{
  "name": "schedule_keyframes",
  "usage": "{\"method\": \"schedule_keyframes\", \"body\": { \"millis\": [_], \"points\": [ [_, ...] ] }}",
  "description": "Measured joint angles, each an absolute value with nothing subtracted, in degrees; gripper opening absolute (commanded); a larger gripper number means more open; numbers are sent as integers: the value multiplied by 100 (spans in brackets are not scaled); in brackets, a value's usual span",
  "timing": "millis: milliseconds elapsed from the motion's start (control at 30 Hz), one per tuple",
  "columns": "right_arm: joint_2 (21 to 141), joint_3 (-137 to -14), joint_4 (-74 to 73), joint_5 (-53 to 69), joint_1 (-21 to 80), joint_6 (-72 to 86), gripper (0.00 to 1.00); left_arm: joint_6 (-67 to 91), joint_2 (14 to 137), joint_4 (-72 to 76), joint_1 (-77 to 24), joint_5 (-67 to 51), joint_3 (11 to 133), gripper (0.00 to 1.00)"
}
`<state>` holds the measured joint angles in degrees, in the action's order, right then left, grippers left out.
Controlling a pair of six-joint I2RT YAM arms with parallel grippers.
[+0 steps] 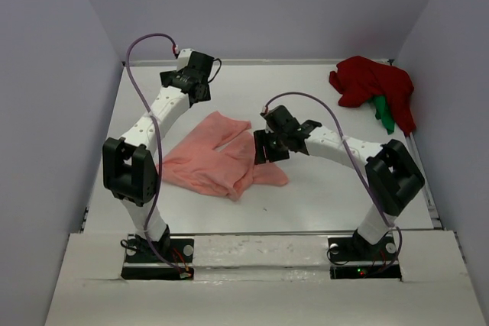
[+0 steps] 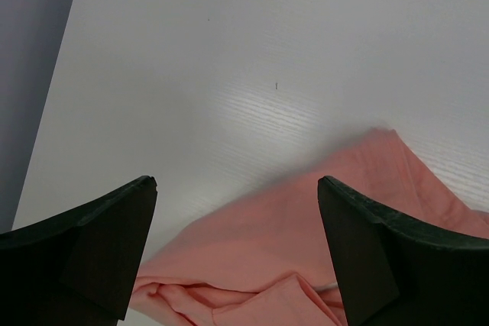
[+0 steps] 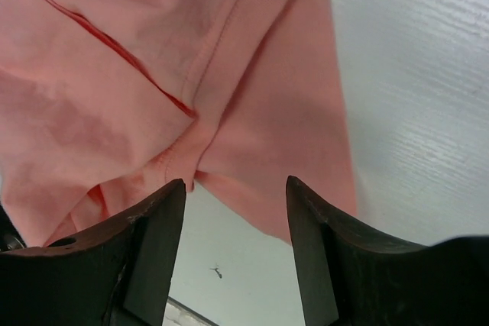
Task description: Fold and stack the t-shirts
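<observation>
Salmon-pink t-shirt [image 1: 214,159], soft, rumpled, seamed

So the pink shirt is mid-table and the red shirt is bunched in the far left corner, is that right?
No. The red shirt is bunched in the far right corner, not the left; the top view shows it. The pink shirt is mid-table.
</observation>
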<state>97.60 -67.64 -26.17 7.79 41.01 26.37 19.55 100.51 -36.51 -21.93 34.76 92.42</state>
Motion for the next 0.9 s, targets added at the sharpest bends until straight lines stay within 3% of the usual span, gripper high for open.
{"method": "schedule_keyframes", "body": {
  "millis": [433, 900],
  "points": [
    [10860, -7240, -2624, 810, 4510, 2679, 58, 1872, 10055, -3614, -2043, 3301, 9266, 99],
    [10956, -7815, -2976, 248, 4685, 2582, 57, 1822, 10055, -3393, -2049, 3183, 9192, 99]
  ]
}}
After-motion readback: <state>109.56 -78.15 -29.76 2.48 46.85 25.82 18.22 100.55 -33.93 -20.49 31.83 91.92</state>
